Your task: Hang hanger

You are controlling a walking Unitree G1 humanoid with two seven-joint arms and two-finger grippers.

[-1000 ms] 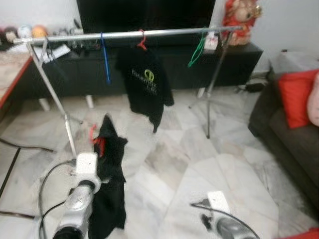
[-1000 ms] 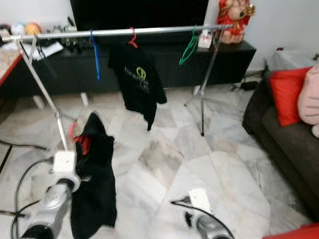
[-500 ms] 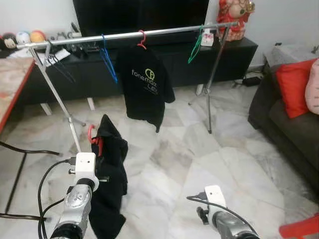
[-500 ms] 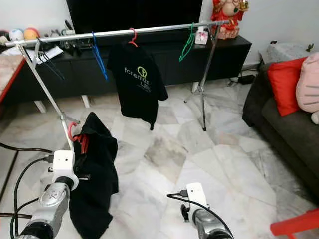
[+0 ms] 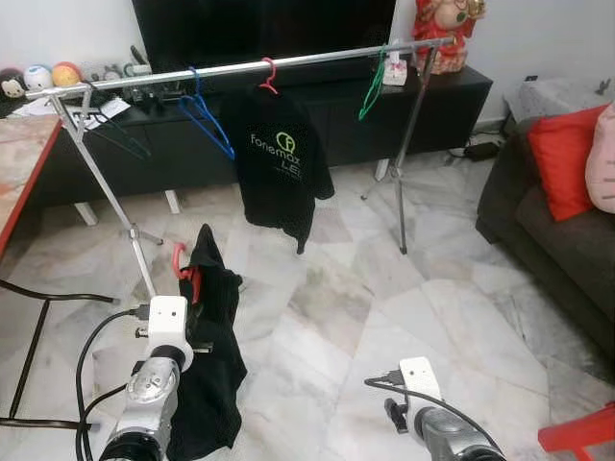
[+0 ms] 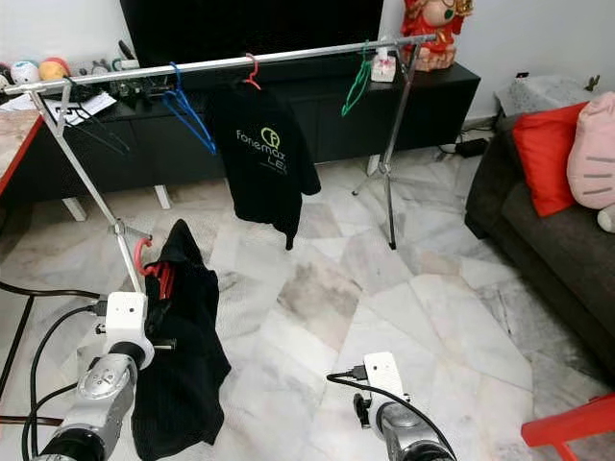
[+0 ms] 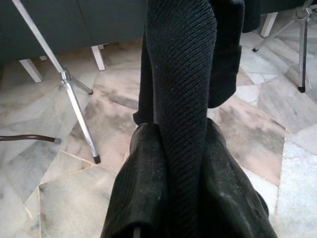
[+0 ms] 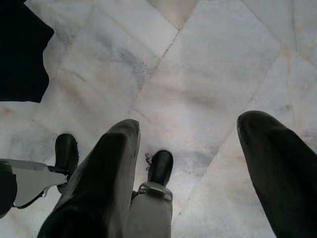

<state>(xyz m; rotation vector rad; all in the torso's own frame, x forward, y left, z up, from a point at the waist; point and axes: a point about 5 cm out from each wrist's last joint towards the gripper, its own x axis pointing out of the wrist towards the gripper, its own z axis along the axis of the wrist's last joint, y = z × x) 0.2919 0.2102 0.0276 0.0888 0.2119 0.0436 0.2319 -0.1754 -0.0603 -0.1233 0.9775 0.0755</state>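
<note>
This is looking like the living room of a home. A big dark television (image 5: 264,29) is standing on a long black cabinet (image 5: 317,120) against a white wall, with small round toys (image 5: 38,77) sitting at one end of the cabinet and a red figurine (image 5: 444,24) at the other. A dark grey sofa (image 5: 557,240) is sitting along the right side, carrying a red cushion (image 5: 567,163) and a pink one (image 5: 603,158). The floor (image 5: 384,288) is showing pale marble tiles. A metal clothes rail (image 5: 240,69) is standing in front of the cabinet, with a black T-shirt (image 5: 281,163) and coloured hangers (image 5: 207,110) hanging on it.
</note>
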